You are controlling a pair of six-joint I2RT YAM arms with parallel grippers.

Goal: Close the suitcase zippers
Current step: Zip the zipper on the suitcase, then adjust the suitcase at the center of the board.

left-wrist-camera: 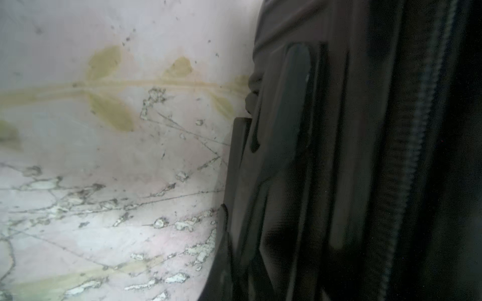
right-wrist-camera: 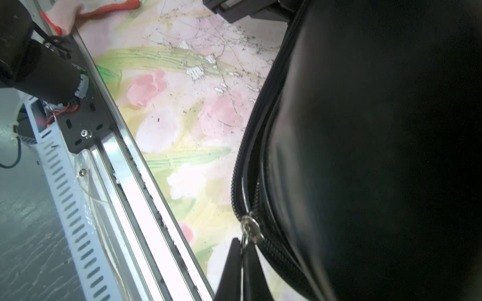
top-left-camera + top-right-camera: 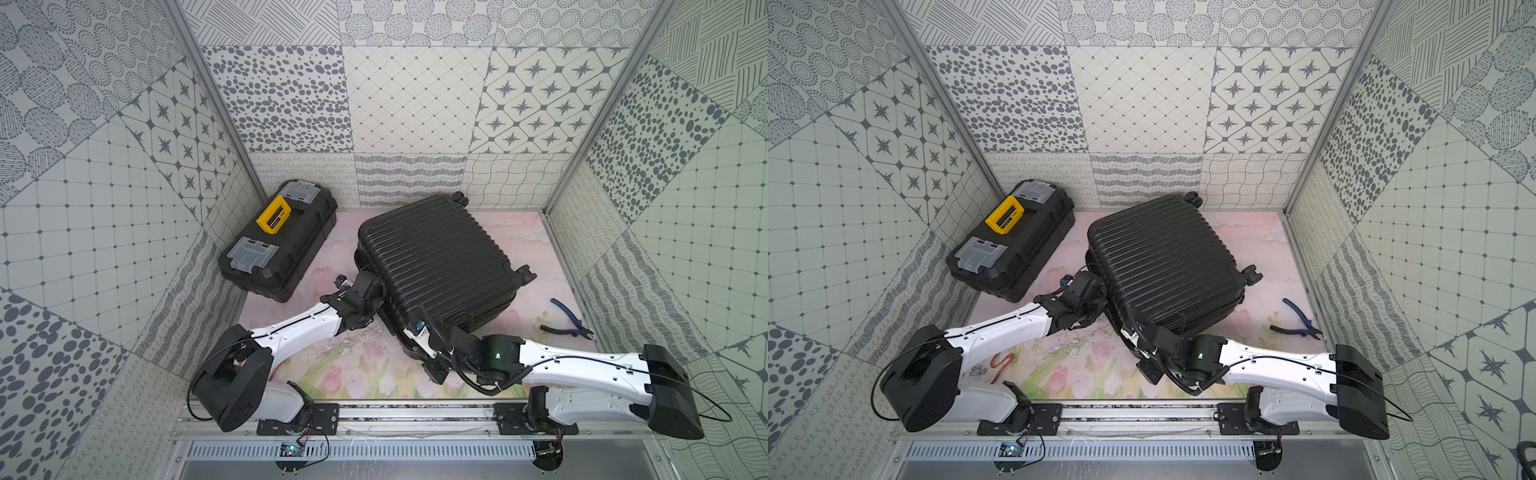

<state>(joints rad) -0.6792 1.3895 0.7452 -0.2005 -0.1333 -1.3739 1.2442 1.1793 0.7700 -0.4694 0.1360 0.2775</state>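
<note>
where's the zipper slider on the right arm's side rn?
In the right wrist view the silver slider sits on the zipper track at the near corner of the suitcase, right at the tips of the right gripper, which is shut on its pull tab.

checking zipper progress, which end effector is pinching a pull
The right end effector: shut on the silver pull at the suitcase seam. The left end effector shows no pull.

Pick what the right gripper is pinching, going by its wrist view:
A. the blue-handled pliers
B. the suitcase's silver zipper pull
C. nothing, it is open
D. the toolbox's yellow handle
B: in the right wrist view the right gripper is closed on the silver zipper pull, at the seam of the black suitcase.
</note>
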